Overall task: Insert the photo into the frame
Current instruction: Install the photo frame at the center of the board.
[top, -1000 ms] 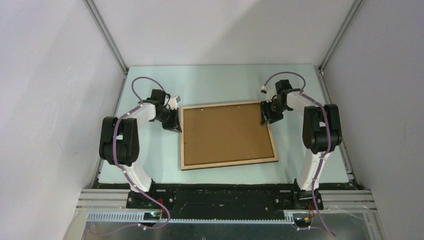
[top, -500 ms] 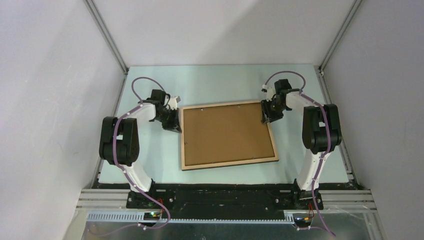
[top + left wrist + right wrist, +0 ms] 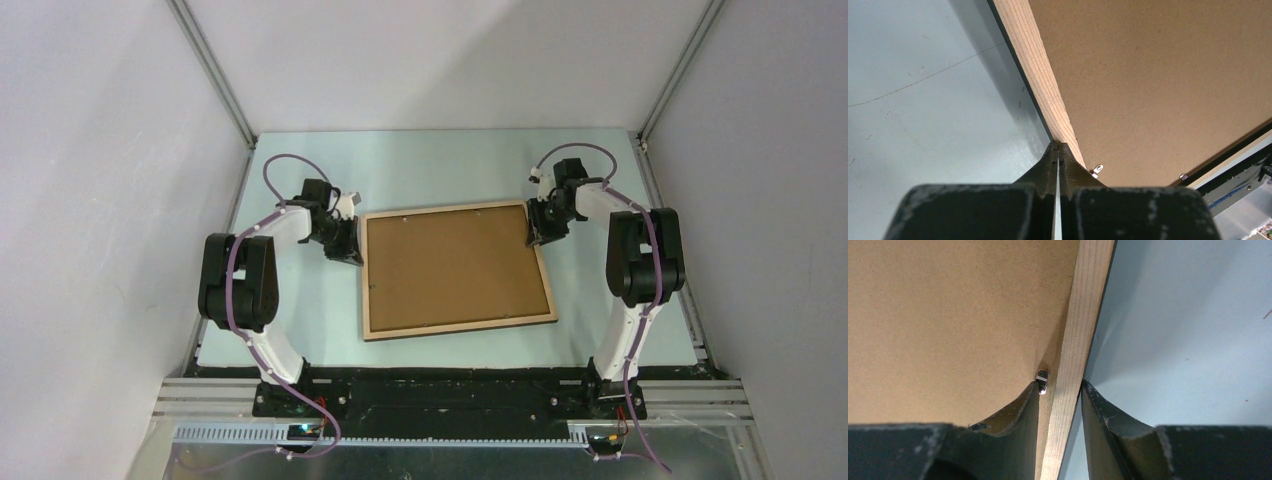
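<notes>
Top view: frame (image 3: 460,327) face-down mid-desk (image 3: 430,170), wood back up, brown backing board (image 3: 450,265) seated inside; photo unseen, possibly under board. Left tool (image 3: 348,252) at left rail, right tool (image 3: 537,235) near far right corner, likely for steadying and tab work

Left wrist: tool pressed together, tips against rail's outer edge

Right wrist: tool apart, astride rail, inner finger beside metal tab (image 3: 1042,380)

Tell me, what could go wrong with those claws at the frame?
The right gripper straddles a wooden rail of the frame; squeezing could shove the frame instead of gripping it. Its inner finger sits by a small metal tab, which might bend. The left gripper, shut, only touches the opposite rail and may slip off.
</notes>
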